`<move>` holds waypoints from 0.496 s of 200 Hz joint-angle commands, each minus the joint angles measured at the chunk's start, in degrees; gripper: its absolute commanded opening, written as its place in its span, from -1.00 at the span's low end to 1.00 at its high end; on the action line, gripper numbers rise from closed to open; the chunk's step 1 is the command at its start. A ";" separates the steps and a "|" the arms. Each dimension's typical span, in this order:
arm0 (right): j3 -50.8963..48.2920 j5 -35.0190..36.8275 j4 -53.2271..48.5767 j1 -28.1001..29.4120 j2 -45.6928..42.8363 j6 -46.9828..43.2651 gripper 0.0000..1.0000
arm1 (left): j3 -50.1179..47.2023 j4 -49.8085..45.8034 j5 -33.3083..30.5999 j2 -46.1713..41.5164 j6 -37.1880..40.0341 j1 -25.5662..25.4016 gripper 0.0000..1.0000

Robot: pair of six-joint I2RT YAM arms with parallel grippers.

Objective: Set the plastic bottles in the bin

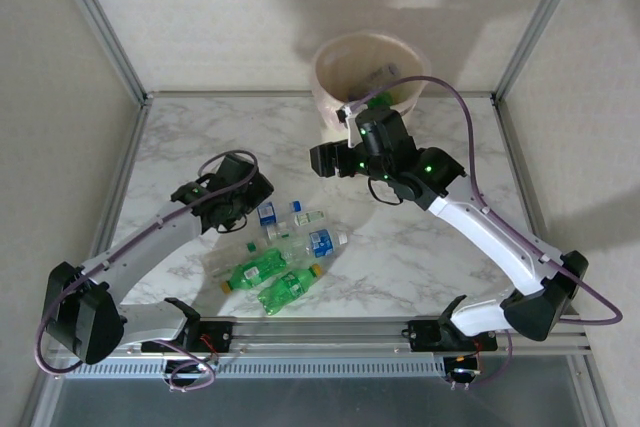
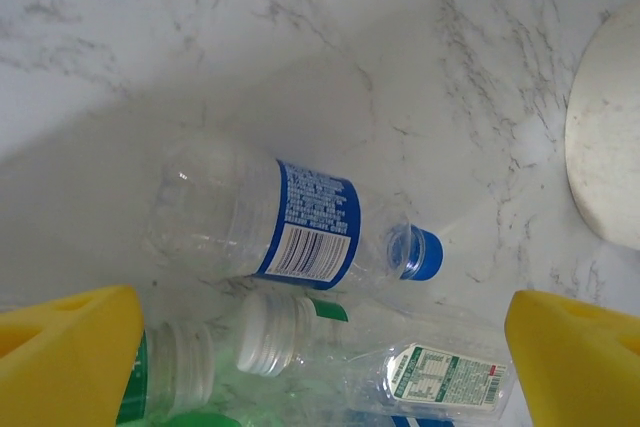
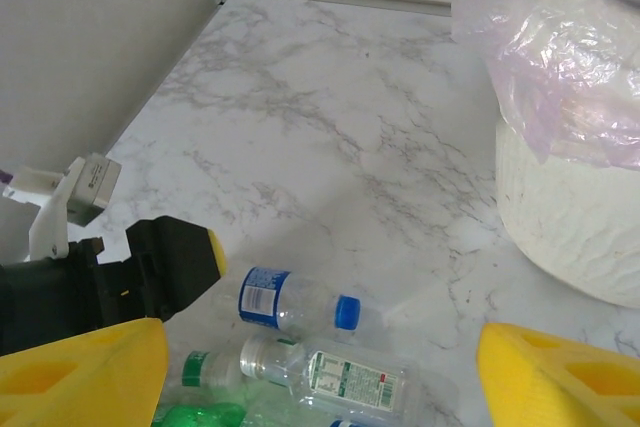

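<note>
Hovering over the blue-capped bottle (image 2: 300, 222), we see the left gripper (image 2: 320, 357) with jaws wide apart; right gripper (image 3: 320, 372) likewise, near the bin (image 3: 570, 217).

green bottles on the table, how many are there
2. The left green bottle lies at the near side of the pile, and the right green bottle lies right beside it, slightly nearer. Clear bottles could hide another, and the bin may hold more.

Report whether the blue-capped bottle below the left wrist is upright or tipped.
Tipped: the blue-capped bottle lies on its side on the table.
</note>
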 commanded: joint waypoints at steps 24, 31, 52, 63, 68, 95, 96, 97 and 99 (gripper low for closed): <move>0.63 1.88 1.25 0.45 -1.41 2.02 0.62 | -0.49 0.22 1.08 3.30 -11.16 1.94 0.87; 0.34 2.13 1.42 0.46 -1.77 2.31 0.62 | -0.39 0.72 1.24 4.09 -11.65 1.99 0.87; -0.69 3.27 1.38 0.40 -2.93 2.92 0.62 | 0.68 1.19 1.98 6.89 -12.77 2.08 0.87; -1.11 3.84 1.16 0.56 -3.62 3.32 0.62 | 1.15 1.34 2.68 8.19 -13.16 2.08 0.87; -1.45 4.15 1.21 0.50 -4.02 3.55 0.62 | 1.30 1.53 2.96 8.82 -13.40 2.08 0.87; -2.85 5.48 1.49 0.53 -5.71 4.89 0.62 | 1.55 2.95 3.99 11.86 -14.08 2.00 0.86; -2.85 5.54 1.53 0.50 -5.75 4.91 0.62 | 1.55 2.96 4.08 11.98 -14.11 1.99 0.86; -2.85 5.56 1.54 0.49 -5.77 4.92 0.61 | 1.55 3.01 4.17 12.13 -14.17 1.99 0.86; -2.90 5.69 1.43 0.50 -5.90 4.99 0.61 | 1.55 3.04 4.28 12.35 -14.22 1.99 0.86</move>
